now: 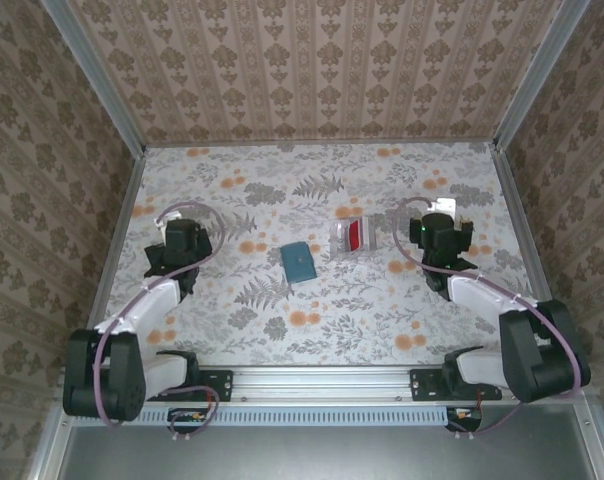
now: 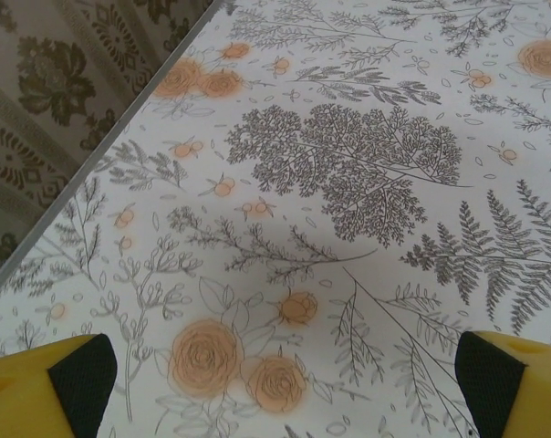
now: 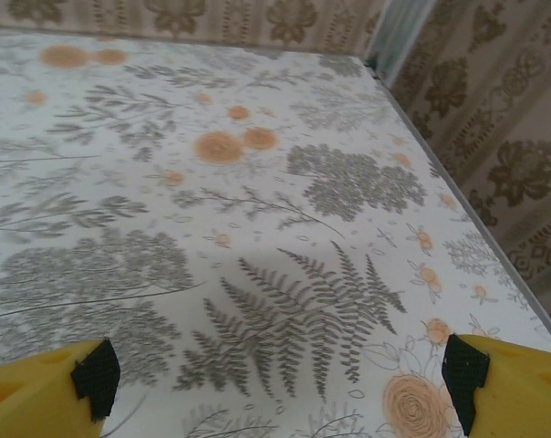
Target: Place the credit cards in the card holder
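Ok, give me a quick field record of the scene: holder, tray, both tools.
card holder: teal, closed, lying flat between the arms
clear tray: beyond and right of holder, not touching; red inside
left tool: open, holding nothing
right tool: open, holding nothing
progress: holder not yet opened

L gripper & R gripper each had jaws spread wide. L arm & R arm were bent at elbows, reaching fwd, well apart.
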Available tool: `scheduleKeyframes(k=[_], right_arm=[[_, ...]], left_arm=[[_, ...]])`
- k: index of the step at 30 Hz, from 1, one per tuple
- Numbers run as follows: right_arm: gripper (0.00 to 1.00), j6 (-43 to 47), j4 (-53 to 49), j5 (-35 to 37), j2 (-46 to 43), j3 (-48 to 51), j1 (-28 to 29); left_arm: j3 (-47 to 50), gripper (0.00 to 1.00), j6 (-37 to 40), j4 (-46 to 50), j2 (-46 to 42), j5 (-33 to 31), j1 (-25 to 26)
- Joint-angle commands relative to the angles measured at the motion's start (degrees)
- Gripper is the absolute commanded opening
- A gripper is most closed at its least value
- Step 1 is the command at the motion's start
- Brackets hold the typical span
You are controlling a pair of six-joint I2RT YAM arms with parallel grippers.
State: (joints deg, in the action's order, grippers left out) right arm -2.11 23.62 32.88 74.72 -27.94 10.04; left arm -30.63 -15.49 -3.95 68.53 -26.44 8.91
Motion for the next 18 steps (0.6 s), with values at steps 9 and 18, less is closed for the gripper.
scheduleKeyframes(k=[9,18], right_arm=[[1.00,0.15,24.87,-10.66,9.69,5.21,-3.54],[1.00,-0.64,26.65,-21.54,12.64,5.40,-7.41]], left_arm=[[11.42,1.00,15.52,-41.16,7.66,11.42,-4.94],[7.14,1.00,18.00,-43.60,19.04,24.72,-7.87]])
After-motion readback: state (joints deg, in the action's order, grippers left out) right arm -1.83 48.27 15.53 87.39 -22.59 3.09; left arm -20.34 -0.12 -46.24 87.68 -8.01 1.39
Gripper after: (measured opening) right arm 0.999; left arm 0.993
